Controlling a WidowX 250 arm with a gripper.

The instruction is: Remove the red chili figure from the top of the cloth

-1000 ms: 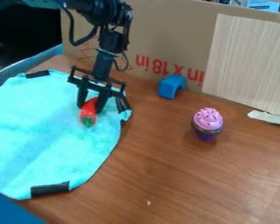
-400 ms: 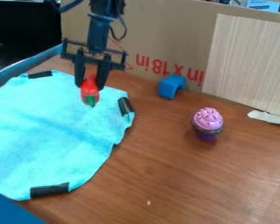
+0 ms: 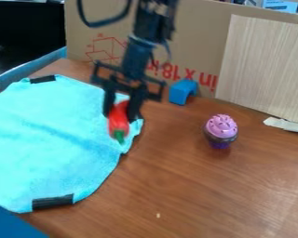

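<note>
Behind the brown wood-grain counter point(image 3: 195, 186) stands one tan cardboard panel point(image 3: 195, 32) with red print, and one pale wood-grain board point(image 3: 263, 60) covers its right part. One turquoise fabric cloth point(image 3: 45, 135) spreads over the left side, with two black strips point(image 3: 43, 79) plainly visible on its edge, one at the top and one at the bottom. One black two-finger pincer point(image 3: 121, 115) hangs at the cloth's right edge, its two fingers clamped on one red toy chili figure point(image 3: 118, 126), whose green stem points down. One blue arch-shaped block point(image 3: 183, 91) sits near the cardboard. Nearer and farther right is one toy cupcake point(image 3: 221, 129) with pink frosting and a purple base. One torn white strip point(image 3: 287, 124) lies by the board's foot.
</note>
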